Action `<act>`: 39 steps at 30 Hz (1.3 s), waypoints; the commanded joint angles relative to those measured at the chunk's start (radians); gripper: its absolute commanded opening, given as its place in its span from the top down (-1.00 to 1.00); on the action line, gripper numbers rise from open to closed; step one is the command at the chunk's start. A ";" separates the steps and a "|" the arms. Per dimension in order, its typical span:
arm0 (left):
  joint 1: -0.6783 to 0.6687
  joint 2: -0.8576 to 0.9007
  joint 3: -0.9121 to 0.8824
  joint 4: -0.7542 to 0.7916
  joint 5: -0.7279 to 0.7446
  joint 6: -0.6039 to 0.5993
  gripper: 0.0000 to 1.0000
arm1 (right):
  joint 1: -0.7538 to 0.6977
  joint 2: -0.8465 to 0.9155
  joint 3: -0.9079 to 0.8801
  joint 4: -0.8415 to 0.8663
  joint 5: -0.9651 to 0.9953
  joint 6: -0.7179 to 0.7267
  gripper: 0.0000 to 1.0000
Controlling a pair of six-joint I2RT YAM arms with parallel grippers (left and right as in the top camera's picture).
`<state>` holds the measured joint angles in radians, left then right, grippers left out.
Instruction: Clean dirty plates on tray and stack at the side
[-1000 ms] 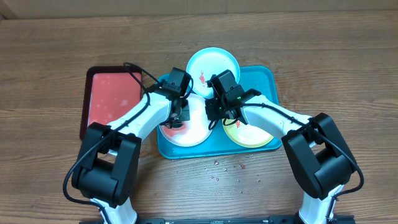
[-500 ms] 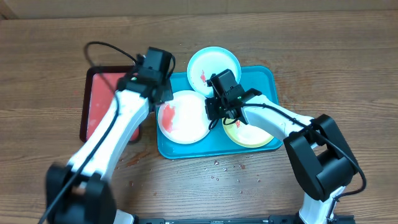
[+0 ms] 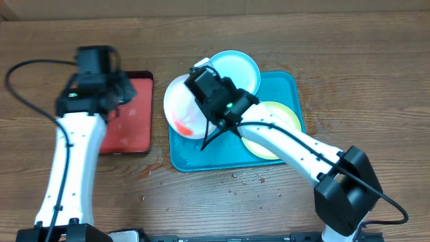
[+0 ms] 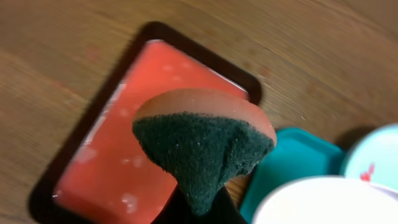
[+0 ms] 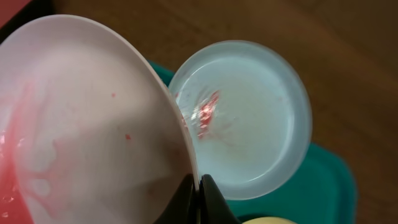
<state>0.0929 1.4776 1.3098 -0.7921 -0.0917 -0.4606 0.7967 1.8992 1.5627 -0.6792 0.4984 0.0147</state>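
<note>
My right gripper (image 5: 199, 186) is shut on the rim of the white plate (image 3: 180, 107), holding it tilted above the left end of the turquoise tray (image 3: 201, 160); red smears cover its face (image 5: 74, 143). The light blue plate (image 3: 236, 67) with a red smear (image 5: 249, 118) lies at the tray's far edge. The yellow-green plate (image 3: 281, 119) lies on the tray's right, partly under my right arm. My left gripper (image 4: 198, 205) is shut on a sponge (image 4: 202, 143), green scrub side up, over the red tray (image 3: 131, 131).
The red tray with a dark rim (image 4: 124, 149) lies left of the turquoise tray. Crumbs (image 3: 245, 183) dot the wooden table in front of the turquoise tray.
My left arm has swung left from the white plate to above the red tray, sponge in grip. My right gripper has taken the white plate's rim and lifted it, tilted, toward the left.
</note>
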 commanded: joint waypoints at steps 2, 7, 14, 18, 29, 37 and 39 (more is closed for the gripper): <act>0.124 0.020 0.007 -0.008 0.091 0.008 0.92 | 0.062 -0.044 0.041 0.038 0.424 -0.265 0.93; 0.163 0.039 0.005 -0.012 0.110 0.010 0.92 | 0.119 -0.044 0.041 0.118 0.637 -0.469 0.93; 0.162 0.039 0.005 -0.003 0.111 0.011 0.91 | 0.191 -0.044 0.041 0.251 0.732 -0.755 0.93; 0.162 0.039 0.005 -0.004 0.111 0.012 0.92 | 0.208 -0.044 0.041 0.338 0.732 -0.863 0.93; 0.162 0.039 0.005 -0.005 0.111 0.012 0.91 | 0.125 -0.042 0.034 0.042 0.238 -0.243 0.93; 0.162 0.039 0.005 0.006 0.111 0.013 0.91 | 0.049 -0.154 0.053 0.136 0.406 0.024 0.93; 0.162 0.039 0.004 0.006 0.111 0.019 0.92 | 0.006 -0.198 0.053 0.180 0.307 0.024 0.93</act>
<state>0.2558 1.5124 1.3098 -0.7902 0.0128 -0.4603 0.8474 1.8500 1.5814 -0.5484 0.8196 -0.1036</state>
